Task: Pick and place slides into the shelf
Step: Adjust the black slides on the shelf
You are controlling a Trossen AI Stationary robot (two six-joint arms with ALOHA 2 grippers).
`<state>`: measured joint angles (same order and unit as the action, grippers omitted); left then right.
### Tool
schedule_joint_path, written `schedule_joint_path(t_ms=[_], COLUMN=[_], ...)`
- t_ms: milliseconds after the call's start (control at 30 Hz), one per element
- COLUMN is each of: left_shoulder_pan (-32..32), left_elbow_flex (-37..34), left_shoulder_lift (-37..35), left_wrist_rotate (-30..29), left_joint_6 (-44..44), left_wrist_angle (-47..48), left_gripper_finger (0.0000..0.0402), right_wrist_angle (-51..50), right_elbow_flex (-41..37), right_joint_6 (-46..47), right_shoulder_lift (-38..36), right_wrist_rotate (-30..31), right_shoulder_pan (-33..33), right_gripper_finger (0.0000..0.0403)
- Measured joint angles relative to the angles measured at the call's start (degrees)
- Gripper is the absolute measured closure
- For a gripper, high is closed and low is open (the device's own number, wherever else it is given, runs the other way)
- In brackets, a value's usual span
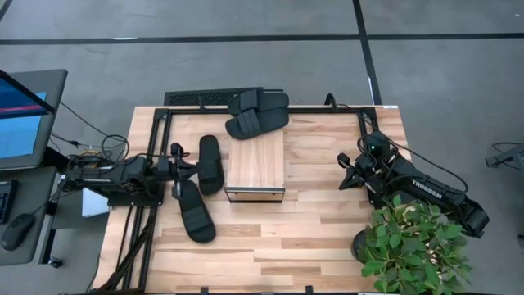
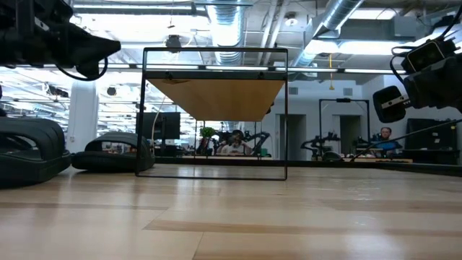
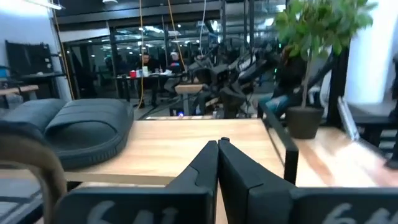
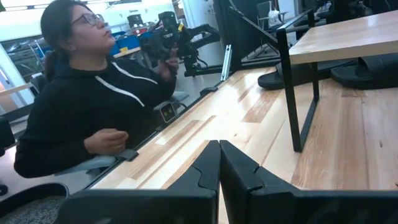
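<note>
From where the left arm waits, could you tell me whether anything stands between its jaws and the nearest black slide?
Nothing visible does. The left gripper, jaws shut, sits right beside the two matte black ribbed-strap slides on the table's left, with the low light-wood shelf just past them. The right gripper waits across the table.

Both arms hover at opposite table edges, left gripper and right gripper closed, empty

You see four matte black slides with ribbed straps, at nine to twelve o'clock around the shelf, whose top is pale plank-grain wood, dark-edged. At four o'clock, a green-leaved plant.
</note>
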<state>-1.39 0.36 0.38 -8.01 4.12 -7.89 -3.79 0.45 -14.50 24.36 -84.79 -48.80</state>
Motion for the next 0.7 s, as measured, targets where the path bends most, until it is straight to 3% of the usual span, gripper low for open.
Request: schedule_joint_path(t_ms=[233, 700], left_shoulder_pan=[0.02, 0.02], left_elbow_flex=[0.0, 0.0], left_shoulder_lift=[0.01, -0.01], left_wrist_rotate=[-0.04, -0.17], left_joint_6=[8.21, 8.73], left_wrist_angle=[-0.12, 4.55], left_gripper_finger=[0.0401, 0.0401], right_wrist_angle=[0.0, -0.02], right_elbow_flex=[0.0, 0.0], right_joint_6=[0.0, 0.0], right_shoulder_lift=[0.0, -0.02], right_wrist_rotate=[0.01, 0.01], right_shoulder_pan=[0.0, 0.0], right_gripper_finger=[0.0403, 0.0403])
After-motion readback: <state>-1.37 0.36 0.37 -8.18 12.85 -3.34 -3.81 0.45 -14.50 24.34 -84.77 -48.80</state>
